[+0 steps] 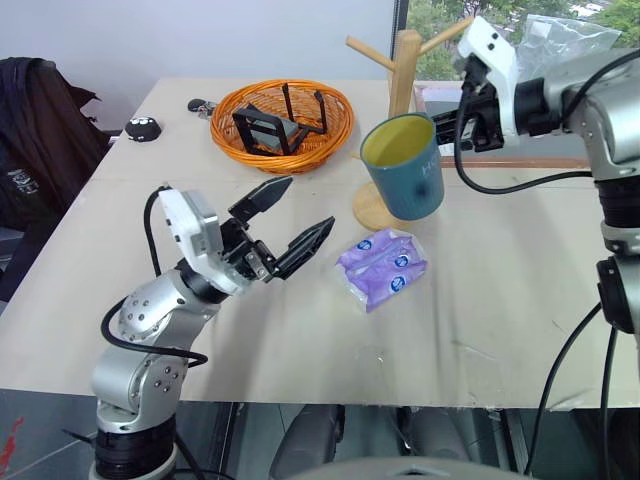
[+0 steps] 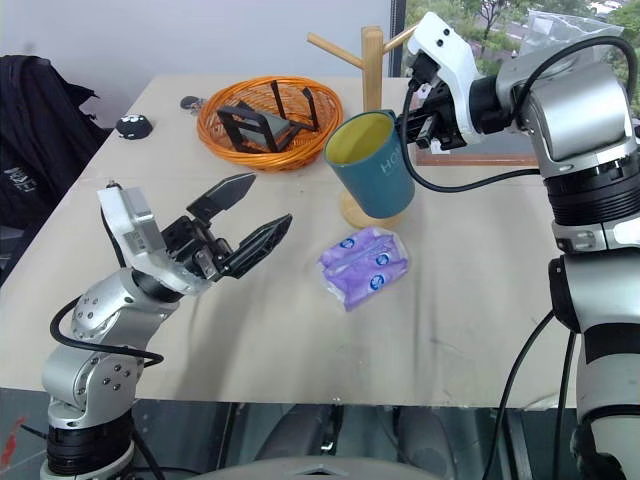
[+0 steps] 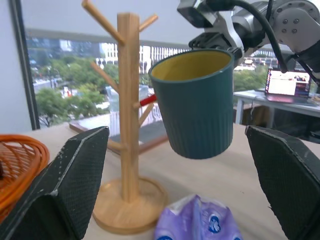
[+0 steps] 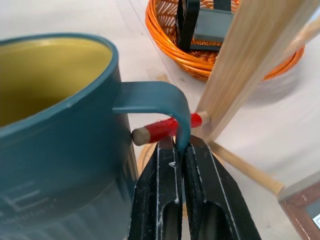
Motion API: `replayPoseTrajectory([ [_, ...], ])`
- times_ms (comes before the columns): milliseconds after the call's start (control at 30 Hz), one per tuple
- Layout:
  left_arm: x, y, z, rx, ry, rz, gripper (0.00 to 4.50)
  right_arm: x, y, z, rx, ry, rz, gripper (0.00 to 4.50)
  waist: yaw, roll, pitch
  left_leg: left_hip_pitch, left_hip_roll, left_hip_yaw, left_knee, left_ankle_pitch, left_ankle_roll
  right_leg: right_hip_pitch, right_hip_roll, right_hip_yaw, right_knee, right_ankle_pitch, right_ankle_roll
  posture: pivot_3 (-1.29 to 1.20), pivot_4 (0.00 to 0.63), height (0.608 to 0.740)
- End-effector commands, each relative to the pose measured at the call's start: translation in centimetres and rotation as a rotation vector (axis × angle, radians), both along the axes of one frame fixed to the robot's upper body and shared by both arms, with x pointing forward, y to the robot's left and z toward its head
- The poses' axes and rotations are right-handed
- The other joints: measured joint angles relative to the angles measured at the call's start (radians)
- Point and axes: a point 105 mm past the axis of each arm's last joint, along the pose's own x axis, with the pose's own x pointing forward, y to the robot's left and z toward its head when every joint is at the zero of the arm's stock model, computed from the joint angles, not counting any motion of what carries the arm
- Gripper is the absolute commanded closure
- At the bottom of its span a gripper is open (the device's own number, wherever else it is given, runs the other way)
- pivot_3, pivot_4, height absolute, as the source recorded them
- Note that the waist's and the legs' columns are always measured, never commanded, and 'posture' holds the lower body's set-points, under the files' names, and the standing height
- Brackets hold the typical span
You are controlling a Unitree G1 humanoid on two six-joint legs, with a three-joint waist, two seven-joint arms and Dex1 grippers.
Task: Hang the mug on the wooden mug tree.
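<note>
**— What have your fingers got right now?**

My right gripper (image 4: 179, 150) is pinched tight on the mug's handle (image 4: 160, 97); the loop's thin outer bar sits between my two black pads, with no gap to speak of. The mug (image 1: 405, 165) hangs in the air off that grip, mouth up and tipped a little, in front of the tree (image 1: 403, 75) at the far right of the table (image 1: 300, 320). My left gripper (image 1: 290, 225) stands wide open and empty, nearer and to the left, pointing toward the mug.

**— So which step is this?**

I'd call it the approach to the peg. From my right wrist, the red-tipped peg (image 4: 162, 129) lies just beside the handle; its blunt end seems to sit at the loop, but I cannot tell whether it has entered the opening or only crosses behind it.

**— What does the next move need?**

Lining the loop's hole up with that red tip, then sliding the handle along the peg toward the post before I let go. My pads share the bar the peg must pass, so room is tight. The tissue pack (image 1: 382, 265) lies right by the tree's base, below the mug; the basket (image 1: 282, 122) is apart from all this.
</note>
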Motion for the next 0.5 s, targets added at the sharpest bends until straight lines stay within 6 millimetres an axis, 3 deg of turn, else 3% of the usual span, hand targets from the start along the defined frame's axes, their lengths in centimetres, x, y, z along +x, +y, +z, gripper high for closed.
replayPoseTrajectory([
  [33,-1.1,-0.2,0.9,-0.020,-0.073,0.003,0.00,0.3,-0.4,1.3,-0.035,-0.043,-0.032,4.49,-0.002,0.000,0.000,0.000,0.000,0.000,0.000,0.000,0.000,0.000,0.000,0.000,0.000,0.000,0.000,0.00,0.150,0.740],
  [500,-1.0,-0.2,0.4,-0.040,-0.073,0.006,0.00,2.1,-1.2,0.8,-0.056,-0.041,-0.150,4.49,-0.003,0.000,0.000,0.000,0.000,0.000,-0.001,0.000,0.000,-0.001,0.001,0.000,0.000,0.000,0.000,0.00,0.150,0.740],
])
